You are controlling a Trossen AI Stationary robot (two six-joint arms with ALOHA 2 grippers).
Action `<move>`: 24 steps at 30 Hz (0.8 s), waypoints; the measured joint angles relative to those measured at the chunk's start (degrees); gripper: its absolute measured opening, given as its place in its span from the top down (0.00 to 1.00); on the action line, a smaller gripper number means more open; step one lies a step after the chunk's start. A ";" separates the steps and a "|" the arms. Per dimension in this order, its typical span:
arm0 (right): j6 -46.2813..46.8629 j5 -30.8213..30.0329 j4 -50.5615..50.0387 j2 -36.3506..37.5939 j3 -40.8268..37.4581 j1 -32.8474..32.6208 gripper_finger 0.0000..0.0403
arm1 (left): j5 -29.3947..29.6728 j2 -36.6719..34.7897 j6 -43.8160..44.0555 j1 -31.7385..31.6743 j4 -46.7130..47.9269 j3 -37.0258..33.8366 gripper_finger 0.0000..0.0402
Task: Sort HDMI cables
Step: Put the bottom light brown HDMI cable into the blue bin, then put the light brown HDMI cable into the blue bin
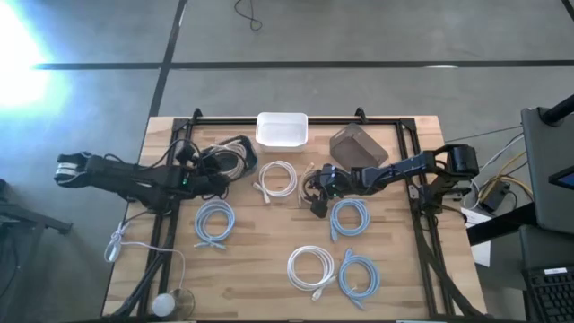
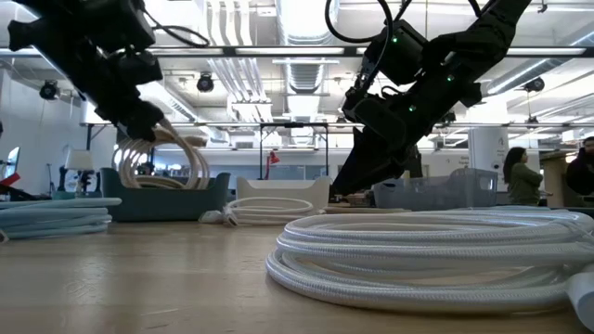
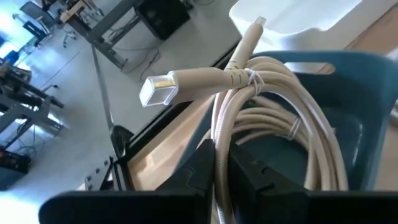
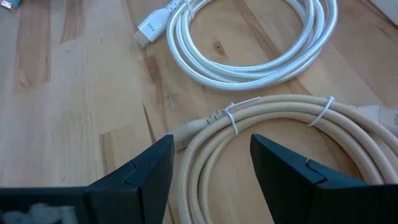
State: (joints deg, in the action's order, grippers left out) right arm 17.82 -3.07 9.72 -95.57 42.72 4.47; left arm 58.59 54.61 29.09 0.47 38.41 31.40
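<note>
Presently the left gripper [image 3: 214, 165] is clamped on a beige HDMI cable coil [image 3: 273, 118], held over the teal bin [image 1: 235, 152] at the table's back edge. Right of that bin, the right gripper [image 4: 211, 155] stands wide above another beige coil [image 4: 280, 134], beside a white coil [image 4: 249, 43]; another white coil and blue coils lie nearer the front edge.

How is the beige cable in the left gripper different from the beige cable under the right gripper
The beige coil in the left gripper is pinched between shut fingers and hangs over the teal bin; the beige coil below the right gripper lies flat on the wooden table, ungripped, with the fingers open above it. The held beige coil shows its plug sticking out; the lying beige coil sits beside a white coil. Both are tie-bound beige coils.
</note>
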 joint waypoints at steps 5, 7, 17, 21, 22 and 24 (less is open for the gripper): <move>0.00 0.00 0.00 0.00 0.00 0.01 0.48 | 0.58 0.00 0.00 -0.81 -0.04 -0.89 0.88; 0.00 0.00 0.00 0.00 0.00 0.01 0.48 | 1.06 0.00 -0.05 -1.26 -0.06 -0.89 0.85; -0.02 0.02 0.00 0.00 0.00 -0.07 0.48 | 1.37 -0.02 -0.13 -3.72 -0.05 -0.89 0.70; -1.13 0.02 -0.02 0.00 0.00 -0.07 0.48 | 2.55 -0.02 -2.21 -3.79 -0.04 -0.89 0.65; -1.20 0.02 -0.02 0.00 0.00 -0.07 0.48 | 2.75 -0.02 -2.58 -3.79 0.02 -0.82 0.63; -1.21 0.04 -0.02 0.00 0.00 -0.09 0.48 | 2.79 -0.02 -3.13 -3.76 -0.03 -0.20 0.61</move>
State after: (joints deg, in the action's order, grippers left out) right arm 16.62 -3.03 9.69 -95.57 42.72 4.38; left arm 61.38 54.59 25.96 -3.29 38.38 31.19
